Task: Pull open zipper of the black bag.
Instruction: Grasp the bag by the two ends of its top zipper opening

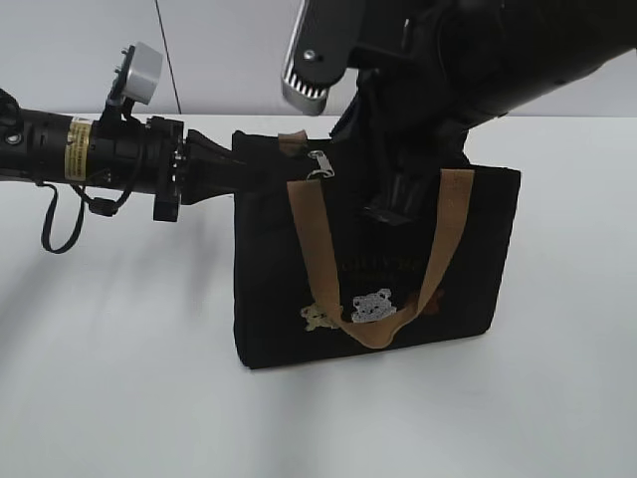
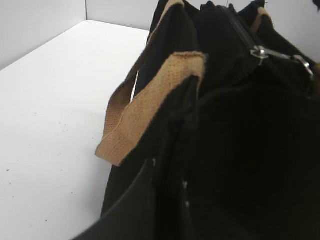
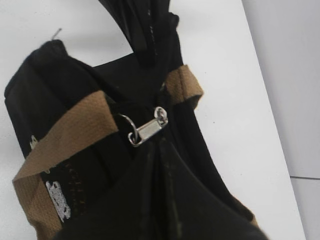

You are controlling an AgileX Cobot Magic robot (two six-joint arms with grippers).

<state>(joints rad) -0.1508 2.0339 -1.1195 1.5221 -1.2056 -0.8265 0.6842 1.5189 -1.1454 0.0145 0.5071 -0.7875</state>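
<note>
right gripper (image 1: 398,204) is nearly closed above the top of the black bag (image 1: 269,299); whether it grips the fabric cannot be told. the silver pull tab (image 3: 148,129) lies free ahead of its fingers. left gripper (image 1: 221,159), jaws narrow, pins the bag's left top edge. the zipper (image 2: 237,27) slider sits near the left end beside the tan handle (image 1: 314,249). judged progress: the bag stands on the white table (image 1: 119,378); the pull appears still to be done.

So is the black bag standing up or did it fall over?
Standing up. The black bag sits flat on its bottom on the white table, its tan handle hanging down the front and the silver zipper pull up on top.
</note>
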